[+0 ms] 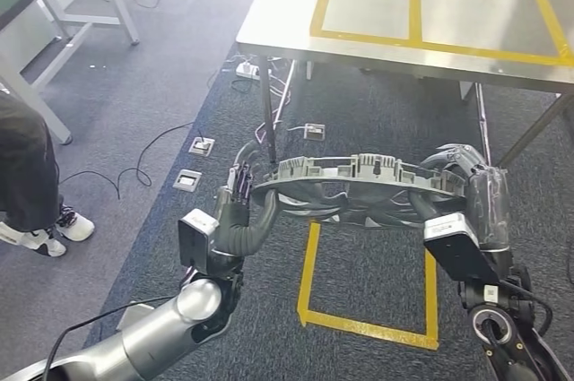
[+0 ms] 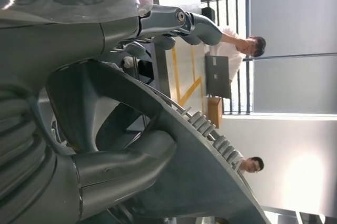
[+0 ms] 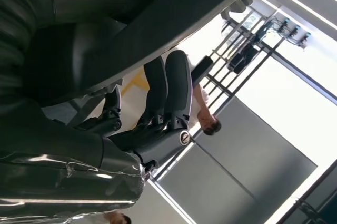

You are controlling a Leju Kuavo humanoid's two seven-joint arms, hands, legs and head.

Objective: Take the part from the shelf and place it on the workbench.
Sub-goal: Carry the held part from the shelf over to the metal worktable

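A long grey curved plastic part with ribbed clips along its upper edge hangs level between both hands, above the floor and short of the workbench. My left hand grips its left end, thumb curled under the rim. My right hand holds the right end, fingers wrapped over it. In the left wrist view the part runs across the thumb. In the right wrist view the dark fingers close on the part. The workbench stands ahead, with yellow tape rectangles on its top.
A yellow tape square marks the carpet below the part. Cables and floor sockets lie to the left. A person's leg and shoe are at the far left, beside another table's legs. The workbench's legs stand close ahead.
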